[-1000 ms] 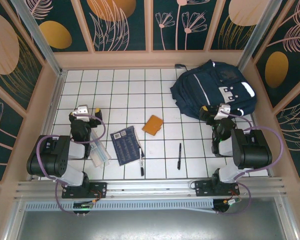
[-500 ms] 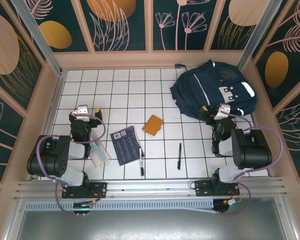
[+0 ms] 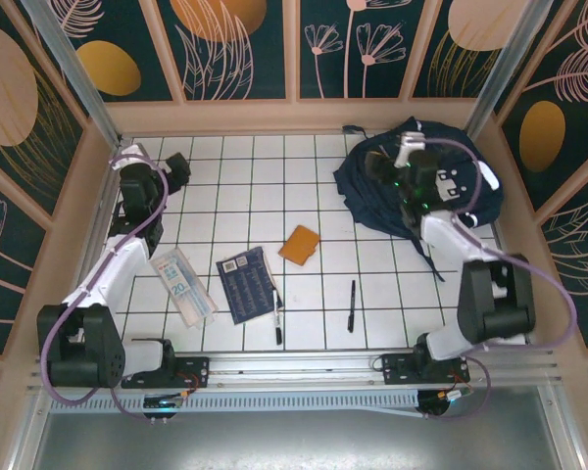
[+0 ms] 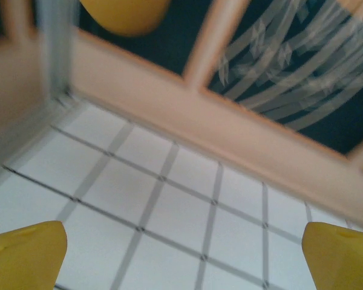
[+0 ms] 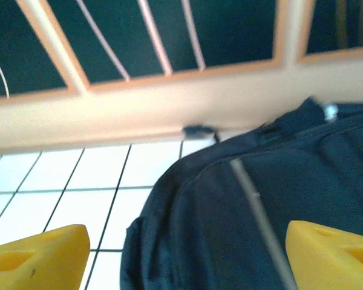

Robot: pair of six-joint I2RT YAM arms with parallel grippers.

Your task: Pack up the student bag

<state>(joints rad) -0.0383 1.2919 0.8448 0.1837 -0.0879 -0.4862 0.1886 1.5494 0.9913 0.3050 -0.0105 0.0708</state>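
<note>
The student bag [image 3: 365, 191] is lying on the table [image 3: 265, 186] in its far right corner, close against the back wall. It appears shut, judging from the smooth navy fabric in the right wrist view. Its long axis seems to be running diagonally, from the carry loop [image 5: 196, 130] at the far left end toward the near right.

The right hand [image 3: 380, 166] is hovering over the far left part of the bag, so the bag is lying directly beneath and just ahead of it. In the right wrist view the hand [image 5: 181, 260] is standing released, its yellow fingertips [image 5: 36, 254] spread wide with nothing between them. They are straddling the bag [image 5: 218, 205]; whether they are touching the cloth, I cannot tell. A zipper pull [image 5: 330, 110] is showing near the bag's upper edge, off to the right of the hand's line.

The left hand [image 3: 176, 168] is hanging over bare tiles in the far left corner, well apart from the bag. It too is released and empty, the fingertips [image 4: 24, 254] wide apart.

The right arm is plainly the nearer one for opening the bag. The dark notebook [image 3: 247, 284], orange wallet [image 3: 299, 245], pen [image 3: 352, 305], marker [image 3: 277, 318] and clear packet [image 3: 181, 287] are all waiting on the table, unpacked.
</note>
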